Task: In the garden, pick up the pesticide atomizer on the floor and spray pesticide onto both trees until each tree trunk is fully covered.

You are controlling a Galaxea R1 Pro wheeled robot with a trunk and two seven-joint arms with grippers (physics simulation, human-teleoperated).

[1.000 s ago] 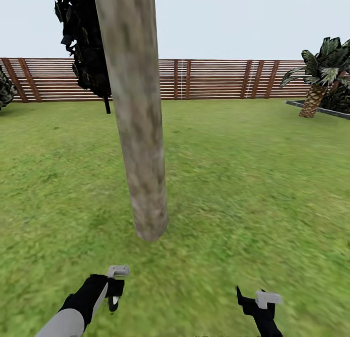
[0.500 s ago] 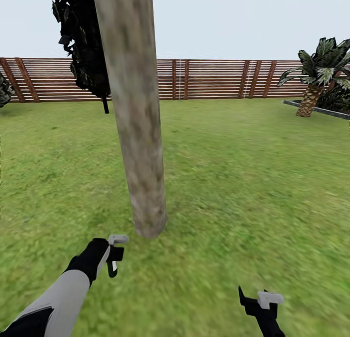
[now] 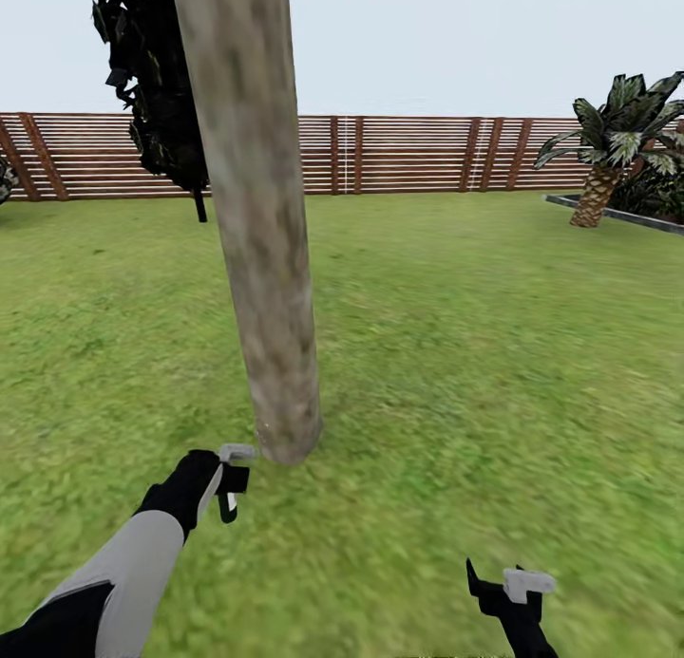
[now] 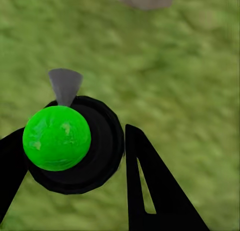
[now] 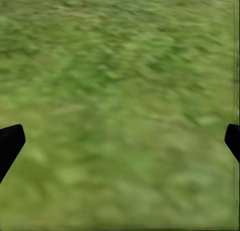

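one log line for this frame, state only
left pincer: shut on green-and-black atomizer | by thick pale mottled trunk base | right pincer: open, above grass

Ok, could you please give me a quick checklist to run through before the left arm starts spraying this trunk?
1. Left gripper closed on the atomizer: ok.
2. Grey nozzle aimed roughly at the tree trunk base: ok.
3. Left gripper close to the trunk's foot, not touching it: ok.
4. Nozzle raised to reach the upper bark: not ok.
5. Pesticide already on the bark: cannot tell.
6. Right gripper open, out of the way over the grass: ok.
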